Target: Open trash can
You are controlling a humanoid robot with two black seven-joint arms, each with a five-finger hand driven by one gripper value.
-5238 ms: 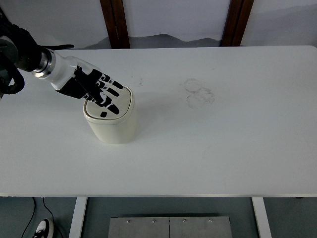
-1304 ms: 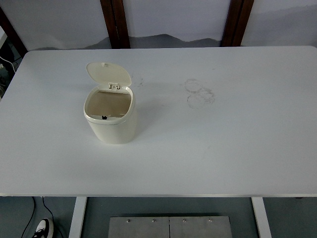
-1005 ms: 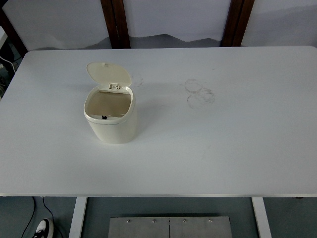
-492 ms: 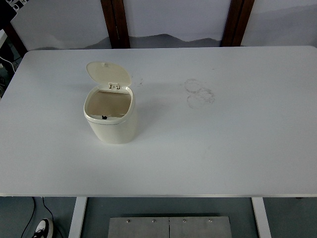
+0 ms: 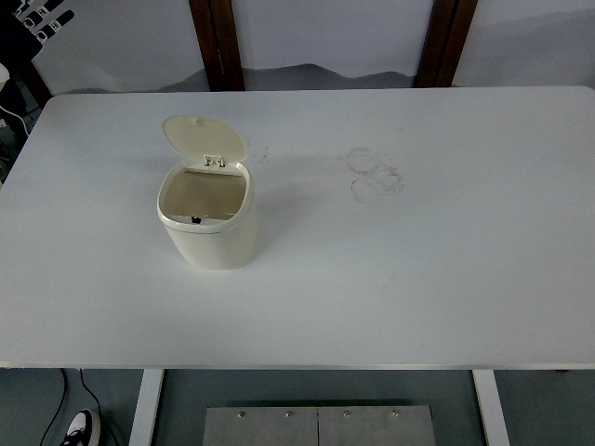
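Note:
A small cream trash can (image 5: pixel 212 240) stands on the left half of the white table (image 5: pixel 418 279). Its lid (image 5: pixel 204 137) is flipped up and tilted back on the far hinge, so the brownish inside (image 5: pixel 204 192) shows. My left hand (image 5: pixel 42 17) shows only in the far top-left corner, beyond the table's edge and well away from the can. Its black-and-white fingers are stretched out and hold nothing. The right arm is out of the picture.
Faint ring stains (image 5: pixel 375 173) mark the tabletop right of centre. Two dark wooden posts (image 5: pixel 217 42) stand behind the far edge. Below the near edge are a metal plate (image 5: pixel 318 426) and a shoe (image 5: pixel 82 429) on the floor.
Five seconds ago my left hand lay on the closed lid; the lid now stands up. The hand left the view, and its fingers have crept further into the top-left corner.

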